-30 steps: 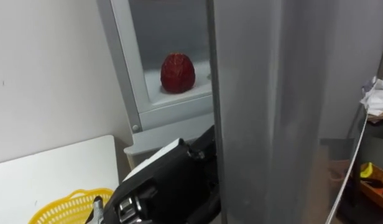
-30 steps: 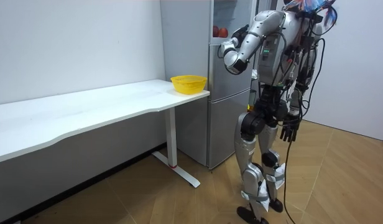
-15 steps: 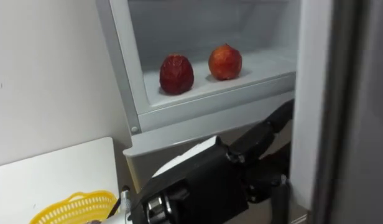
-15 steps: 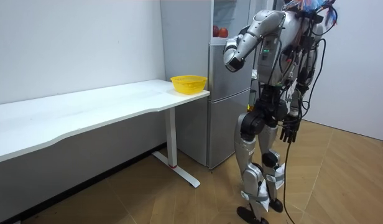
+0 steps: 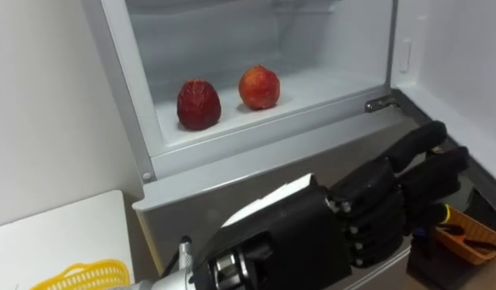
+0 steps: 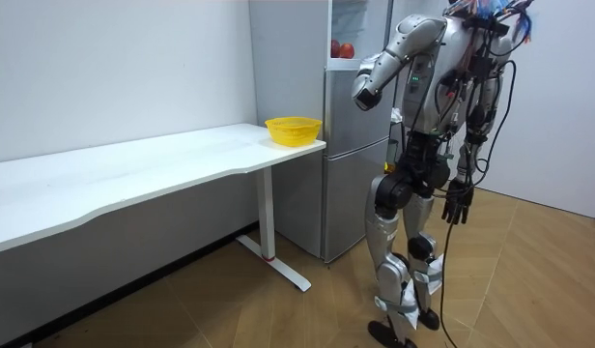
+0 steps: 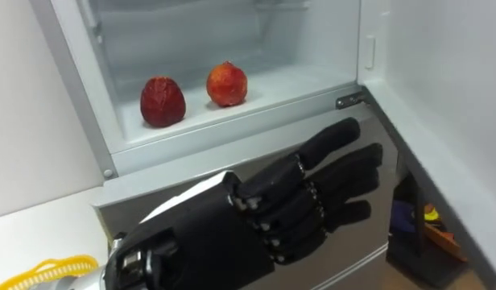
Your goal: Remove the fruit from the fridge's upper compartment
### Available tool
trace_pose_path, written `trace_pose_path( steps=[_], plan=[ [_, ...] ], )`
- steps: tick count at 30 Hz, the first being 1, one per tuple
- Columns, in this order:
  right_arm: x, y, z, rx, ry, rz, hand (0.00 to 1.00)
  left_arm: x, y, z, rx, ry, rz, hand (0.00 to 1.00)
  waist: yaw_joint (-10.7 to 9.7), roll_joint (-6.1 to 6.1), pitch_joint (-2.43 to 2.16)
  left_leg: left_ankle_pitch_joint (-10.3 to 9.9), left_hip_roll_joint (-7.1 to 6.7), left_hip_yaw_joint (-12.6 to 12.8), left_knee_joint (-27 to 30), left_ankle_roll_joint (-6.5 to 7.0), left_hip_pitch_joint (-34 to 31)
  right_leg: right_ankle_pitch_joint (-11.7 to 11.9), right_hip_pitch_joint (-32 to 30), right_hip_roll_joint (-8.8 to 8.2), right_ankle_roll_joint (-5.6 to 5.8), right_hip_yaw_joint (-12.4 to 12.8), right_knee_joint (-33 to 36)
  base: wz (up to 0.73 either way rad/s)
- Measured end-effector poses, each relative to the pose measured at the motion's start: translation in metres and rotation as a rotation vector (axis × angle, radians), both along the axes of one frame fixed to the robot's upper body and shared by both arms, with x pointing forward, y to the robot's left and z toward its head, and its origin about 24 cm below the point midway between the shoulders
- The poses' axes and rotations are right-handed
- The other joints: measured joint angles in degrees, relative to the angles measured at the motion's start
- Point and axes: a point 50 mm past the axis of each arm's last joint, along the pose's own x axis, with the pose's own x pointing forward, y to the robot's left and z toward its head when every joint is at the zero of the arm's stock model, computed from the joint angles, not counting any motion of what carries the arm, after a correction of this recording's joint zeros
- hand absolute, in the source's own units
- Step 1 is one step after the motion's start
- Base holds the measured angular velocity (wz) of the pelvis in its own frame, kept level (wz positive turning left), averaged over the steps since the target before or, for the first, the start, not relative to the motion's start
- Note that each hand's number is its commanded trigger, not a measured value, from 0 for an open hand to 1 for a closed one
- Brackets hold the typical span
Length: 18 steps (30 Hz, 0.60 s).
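Currently my empty left hand (image 5: 377,213), fingers straight, is below the fridge shelf (image 5: 328,90) bearing dark-red fruit (image 5: 199,105) and orange-red fruit (image 5: 259,87).

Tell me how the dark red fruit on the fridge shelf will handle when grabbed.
The dark red fruit looks rounded, so a nudge may roll it along the flat shelf. Its uneven skin probably gives some grip.

A sparse test room rather than a lived-in kitchen: a grey three-door fridge (image 6: 351,193) stands against plain white walls (image 6: 114,68), beside a long white worktop (image 6: 133,179) bearing one yellow basket (image 6: 293,130), on a wood-laminate floor (image 6: 549,280).
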Motion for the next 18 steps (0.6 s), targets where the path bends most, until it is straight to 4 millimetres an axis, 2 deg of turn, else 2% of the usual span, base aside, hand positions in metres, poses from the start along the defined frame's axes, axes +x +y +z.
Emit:
trace_pose_path(
  steps=[5,18],
  plan=[
    [0.0012,0.0012,-0.0003,0.001,0.003,0.021,0.00,0.0000,-0.0003,0.0000,-0.001,0.001,0.001,0.00,0.03,-0.30,0.26,0.00,0.46,0.56,0.00,0.00,-0.27,0.03,-0.39,0.19,-0.08,0.25,0.02,-0.02],
    [0.0068,0.0021,-0.0003,0.002,-0.004,0.040,0.00,-0.0001,-0.0010,0.0004,-0.003,-0.001,-0.002,0.00,0.05,0.05,0.32,0.00,0.62,0.80,-0.27,0.00,-0.21,0.12,-0.55,0.23,-0.21,0.76,0.04,-0.04]
  ],
)
